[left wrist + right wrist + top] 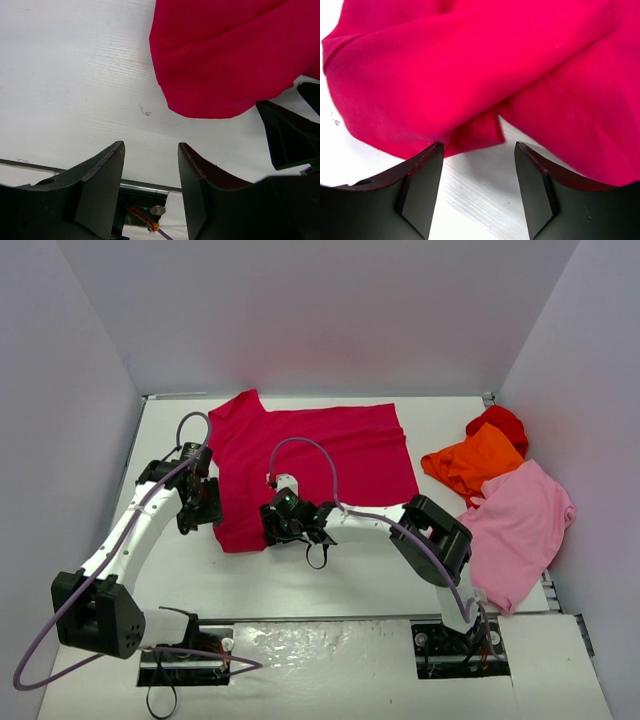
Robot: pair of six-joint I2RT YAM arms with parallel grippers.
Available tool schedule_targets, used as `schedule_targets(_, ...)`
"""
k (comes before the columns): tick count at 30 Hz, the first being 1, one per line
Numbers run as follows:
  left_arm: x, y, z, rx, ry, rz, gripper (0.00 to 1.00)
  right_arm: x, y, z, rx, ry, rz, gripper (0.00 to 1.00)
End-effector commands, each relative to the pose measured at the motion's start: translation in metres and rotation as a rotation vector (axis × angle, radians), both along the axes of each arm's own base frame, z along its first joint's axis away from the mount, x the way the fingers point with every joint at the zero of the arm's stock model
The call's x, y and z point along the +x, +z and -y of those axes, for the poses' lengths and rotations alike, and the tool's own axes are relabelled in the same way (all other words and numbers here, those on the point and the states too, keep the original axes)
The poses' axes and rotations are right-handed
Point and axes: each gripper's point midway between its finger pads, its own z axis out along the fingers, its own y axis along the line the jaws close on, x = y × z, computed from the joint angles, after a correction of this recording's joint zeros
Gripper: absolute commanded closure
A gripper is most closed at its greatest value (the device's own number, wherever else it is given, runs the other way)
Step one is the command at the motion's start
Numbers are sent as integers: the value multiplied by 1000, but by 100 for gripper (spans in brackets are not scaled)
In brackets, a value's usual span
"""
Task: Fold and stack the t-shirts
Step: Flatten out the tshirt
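The crimson t-shirt (310, 455) lies spread on the white table (330, 575). My left gripper (203, 505) sits just left of the shirt's lower left corner. In the left wrist view its jaws (150, 146) are open over bare table, with the rounded cloth edge (225, 60) ahead and apart from them. My right gripper (277, 525) is at the shirt's near hem. It stands open (477, 146) with nothing between the fingers, and the folded cloth (470, 65) brushes the left fingertip (432, 150).
At the right side lie an orange shirt (475, 462), a bright red one (500, 423) behind it, and a light pink one (520, 525) reaching the table's right edge. Grey walls close in the back and sides. A dark part of the other arm (287, 135) shows in the left wrist view.
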Motion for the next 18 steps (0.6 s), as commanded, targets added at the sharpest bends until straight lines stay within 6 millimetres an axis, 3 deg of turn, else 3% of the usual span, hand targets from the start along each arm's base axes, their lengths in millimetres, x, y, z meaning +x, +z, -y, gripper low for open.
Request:
schedule_targets(1,6,11,-3,6,-5,50,56,13,-18,33,-122,-63,21,44)
schedule_targets(10,8,10,-1,0,-5,50,56,15,-29,42,-147,-68,4,48)
schedule_targets(14,7,9,-2,3,-6,45,56,13,-29,38,-138,-55,-5,62)
schedule_targets(18,8,9,-2,6,-7,45,56,8,-27,32,-123,-33,-17,63)
